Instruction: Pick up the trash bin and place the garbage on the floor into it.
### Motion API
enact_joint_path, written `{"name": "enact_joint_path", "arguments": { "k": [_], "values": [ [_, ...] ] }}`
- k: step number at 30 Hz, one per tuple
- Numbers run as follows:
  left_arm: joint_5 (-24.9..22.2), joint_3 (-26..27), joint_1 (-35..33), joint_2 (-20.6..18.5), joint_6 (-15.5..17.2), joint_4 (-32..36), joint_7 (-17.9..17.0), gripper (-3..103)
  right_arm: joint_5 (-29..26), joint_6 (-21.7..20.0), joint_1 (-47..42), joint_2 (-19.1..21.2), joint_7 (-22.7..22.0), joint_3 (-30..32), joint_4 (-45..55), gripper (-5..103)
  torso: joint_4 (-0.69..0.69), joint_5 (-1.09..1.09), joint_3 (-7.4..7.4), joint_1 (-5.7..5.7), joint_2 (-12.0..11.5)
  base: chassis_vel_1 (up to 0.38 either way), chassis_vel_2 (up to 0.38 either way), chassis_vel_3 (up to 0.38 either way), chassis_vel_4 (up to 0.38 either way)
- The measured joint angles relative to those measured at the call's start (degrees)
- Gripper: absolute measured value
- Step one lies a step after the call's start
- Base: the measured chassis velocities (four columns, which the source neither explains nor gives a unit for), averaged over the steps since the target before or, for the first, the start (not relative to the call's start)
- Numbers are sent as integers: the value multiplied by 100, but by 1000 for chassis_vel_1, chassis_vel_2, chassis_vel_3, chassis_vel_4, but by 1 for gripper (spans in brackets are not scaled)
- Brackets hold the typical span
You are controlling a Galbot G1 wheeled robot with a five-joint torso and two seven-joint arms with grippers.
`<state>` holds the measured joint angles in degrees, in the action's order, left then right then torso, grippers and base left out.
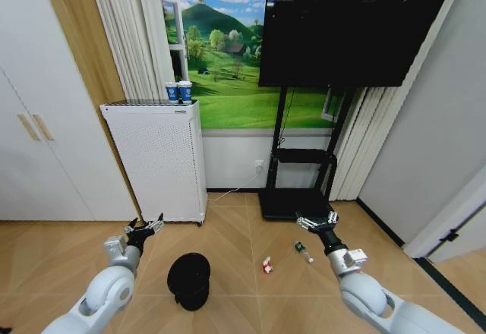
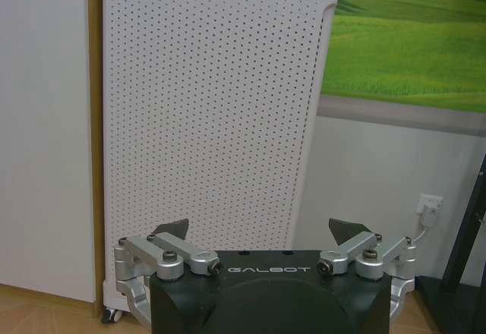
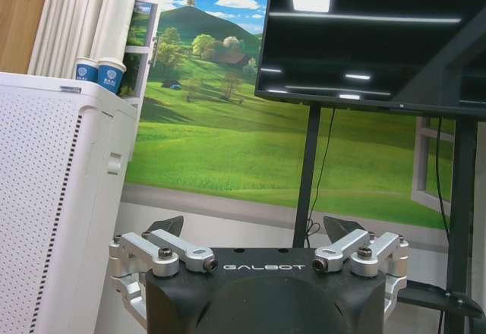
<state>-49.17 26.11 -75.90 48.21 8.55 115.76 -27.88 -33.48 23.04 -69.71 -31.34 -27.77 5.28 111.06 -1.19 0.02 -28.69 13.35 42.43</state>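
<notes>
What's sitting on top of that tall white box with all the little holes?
Two blue-and-white paper cups stand side by side on the white perforated cabinet, near its back right corner by the landscape mural. The rest of its top looks bare; nothing shows what is inside the cups.

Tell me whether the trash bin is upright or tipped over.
Upright: the trash bin stands on the floor with its wide round rim facing up, between the two raised arms. Neither gripper touches it.

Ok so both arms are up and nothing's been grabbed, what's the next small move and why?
Probably lower the left gripper toward the bin. It is open, holds nothing, and is nearest the bin, which stands upright on the floor just to the right of it. The right gripper, also open, hovers near the bottle.
</notes>
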Motion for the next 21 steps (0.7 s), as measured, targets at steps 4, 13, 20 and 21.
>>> {"name": "enact_joint_path", "arguments": {
  "k": [4, 13, 20, 21],
  "values": [
    [7, 32, -38, 0, 1, 9, 0, 100, -1, -6, 29, -1, 0, -24, -5, 100, 1, -1, 0, -1, 0, -82, 38, 53, -54],
    [12, 96, -103, 3, 1, 18, 4, 100, 22, 9, 90, -13, 1, -84, -48, 100, 4, -3, 0, -1, 0, -91, 131, 103, -133],
    [70, 58, -124, 148, -37, -5, 56, 100, 191, 266, -12, -112, -69, -80, -138, 100, 4, -1, -3, 7, -2, -157, 158, 155, -137],
    [83, 42, -117, 162, -45, -22, 59, 100, 191, 294, -14, -130, -68, -80, -151, 100, 4, 0, -2, 7, -2, -68, 107, 41, -5]
  ]
}}
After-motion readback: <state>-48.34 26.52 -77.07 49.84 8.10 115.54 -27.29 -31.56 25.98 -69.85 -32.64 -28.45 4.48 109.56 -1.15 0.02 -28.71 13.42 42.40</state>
